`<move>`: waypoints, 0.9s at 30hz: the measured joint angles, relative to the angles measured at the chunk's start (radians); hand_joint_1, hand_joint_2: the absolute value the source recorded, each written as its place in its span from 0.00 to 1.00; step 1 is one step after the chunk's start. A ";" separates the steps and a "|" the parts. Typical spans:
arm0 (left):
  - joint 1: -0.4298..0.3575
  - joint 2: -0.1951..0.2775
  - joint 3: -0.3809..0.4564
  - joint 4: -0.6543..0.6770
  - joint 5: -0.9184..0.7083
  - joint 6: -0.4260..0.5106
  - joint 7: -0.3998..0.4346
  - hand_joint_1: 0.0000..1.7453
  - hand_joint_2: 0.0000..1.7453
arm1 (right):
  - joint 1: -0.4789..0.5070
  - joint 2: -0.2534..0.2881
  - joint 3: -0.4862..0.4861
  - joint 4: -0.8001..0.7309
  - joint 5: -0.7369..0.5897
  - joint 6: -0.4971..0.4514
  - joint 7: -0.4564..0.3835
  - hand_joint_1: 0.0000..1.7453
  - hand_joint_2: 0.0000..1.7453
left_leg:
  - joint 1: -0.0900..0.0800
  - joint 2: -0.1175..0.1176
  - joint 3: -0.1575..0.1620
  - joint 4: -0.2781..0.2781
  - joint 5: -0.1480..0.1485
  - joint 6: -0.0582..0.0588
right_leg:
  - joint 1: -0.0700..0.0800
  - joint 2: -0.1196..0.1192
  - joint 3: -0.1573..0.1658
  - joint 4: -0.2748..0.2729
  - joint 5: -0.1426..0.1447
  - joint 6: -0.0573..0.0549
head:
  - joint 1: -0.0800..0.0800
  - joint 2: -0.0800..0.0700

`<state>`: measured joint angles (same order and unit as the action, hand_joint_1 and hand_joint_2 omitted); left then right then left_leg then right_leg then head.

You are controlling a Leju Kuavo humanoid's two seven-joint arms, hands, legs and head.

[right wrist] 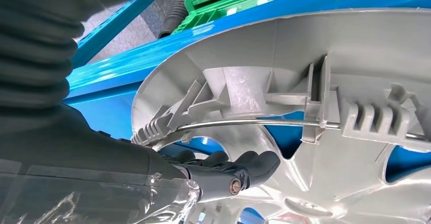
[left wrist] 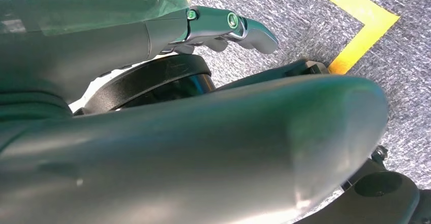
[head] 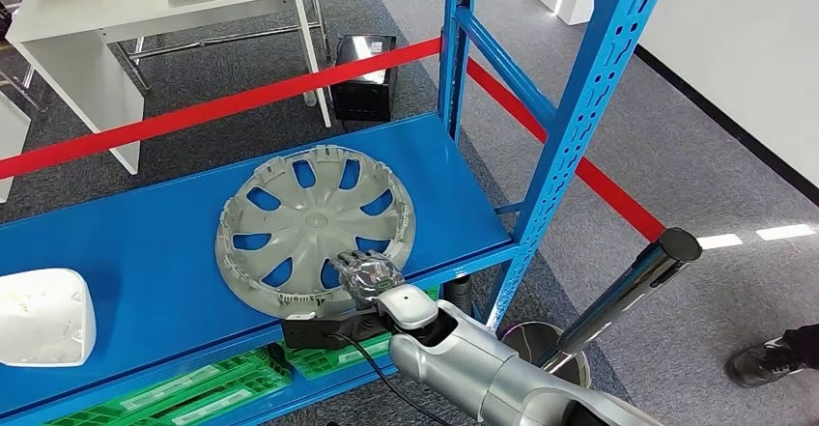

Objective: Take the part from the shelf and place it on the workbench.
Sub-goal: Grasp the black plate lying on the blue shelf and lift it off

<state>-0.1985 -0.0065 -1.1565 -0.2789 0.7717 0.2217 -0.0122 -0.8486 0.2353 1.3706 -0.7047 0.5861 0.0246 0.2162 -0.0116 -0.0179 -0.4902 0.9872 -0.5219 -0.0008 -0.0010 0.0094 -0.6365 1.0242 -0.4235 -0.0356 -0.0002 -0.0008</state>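
The right hand sits low in the centre of the head view, at the near rim of the grey wheel cover, which lies inner side up on the blue shelf in the middle of the frame. From this view the fingers reach over the rim into the cover, but their tips are hidden among the spokes and the shiny back of the hand masks the rest. In the right wrist view the dark fingers lie together against the inside of the cover, just beside its wire ring and clips; whether they actually clamp the rim or merely rest on it I cannot tell, since the thumb is out of sight. The silver forearm comes in from the bottom of the head view, angled up and to the left, with a black cable trailing beneath it.

The left hand appears in the upper middle of its wrist view, above grey carpet with a yellow floor marking at the upper right. Its fingers look drawn together with nothing visible in them, though much of the hand is blocked by a blurred dark bulk.

At the left edge of the head view a white part is cut off by the frame. A white desk stands at upper left, and a shoe of a person shows at lower right.
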 joint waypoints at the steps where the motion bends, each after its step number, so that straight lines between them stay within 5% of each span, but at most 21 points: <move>1: 0.000 0.000 0.000 0.000 0.000 0.000 0.000 0.00 0.00 | -0.002 0.000 0.000 0.001 -0.004 0.005 0.000 0.00 1.00 | 0.000 0.000 0.001 0.000 0.000 0.000 | 0.000 0.000 0.001 0.000 0.000 0.000 | 0.000 0.000; 24: 0.001 -0.004 0.001 0.000 0.000 0.013 -0.004 0.00 0.00 | -0.021 0.000 0.000 0.009 -0.079 0.036 0.000 0.00 1.00 | 0.000 0.000 0.004 0.000 0.000 0.001 | 0.000 0.000 0.004 0.000 0.000 0.000 | 0.000 0.000; 25: 0.001 -0.004 0.001 0.000 0.000 0.013 -0.004 0.00 0.00 | -0.022 0.000 0.000 0.009 -0.080 0.037 0.000 0.03 1.00 | 0.000 0.000 0.005 0.000 0.000 0.001 | 0.000 0.000 0.005 0.000 0.000 0.000 | 0.000 0.000; 27: 0.001 -0.004 0.001 0.000 0.000 0.013 -0.004 0.00 0.00 | -0.022 0.000 0.000 0.009 -0.082 0.038 0.000 0.46 1.00 | 0.000 0.000 0.005 0.000 0.000 0.001 | 0.000 0.000 0.005 0.000 0.000 0.000 | 0.000 0.000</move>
<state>-0.1971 -0.0107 -1.1559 -0.2789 0.7721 0.2346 -0.0160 -0.8707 0.2354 1.3706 -0.6954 0.5042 0.0623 0.2163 -0.0119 -0.0179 -0.4855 0.9871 -0.5224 -0.0003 -0.0010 0.0096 -0.6318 1.0238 -0.4239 -0.0351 -0.0004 -0.0008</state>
